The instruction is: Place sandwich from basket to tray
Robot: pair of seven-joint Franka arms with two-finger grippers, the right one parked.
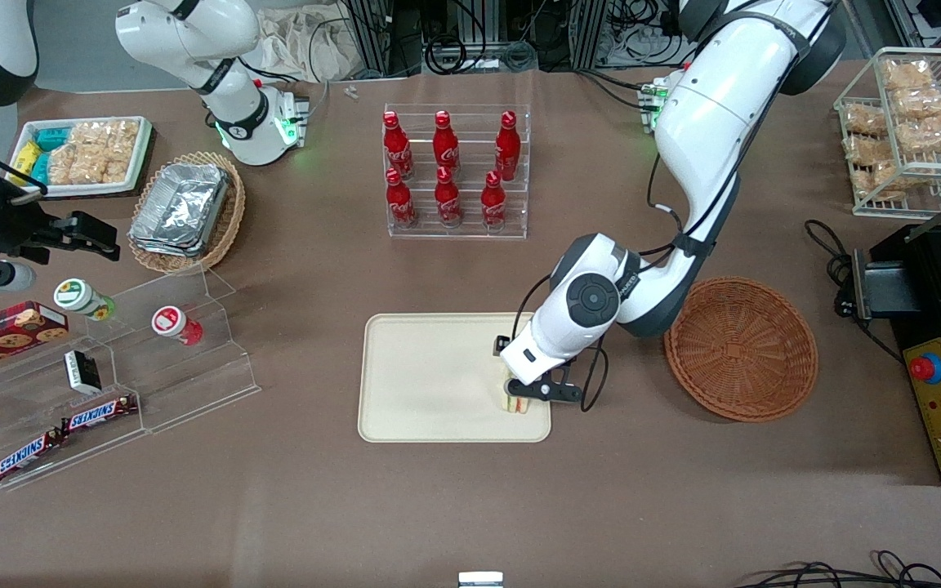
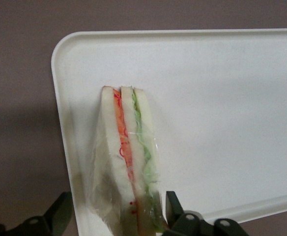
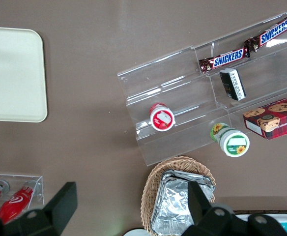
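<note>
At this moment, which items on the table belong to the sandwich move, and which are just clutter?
In the job:
- sandwich, standing on the tray between the open fingers of the end effector
- tray
- basket, now without the sandwich

Lying about:
- cola bottles in a clear rack
- foil containers in a tan basket
- Snickers bars
- cookie box
</note>
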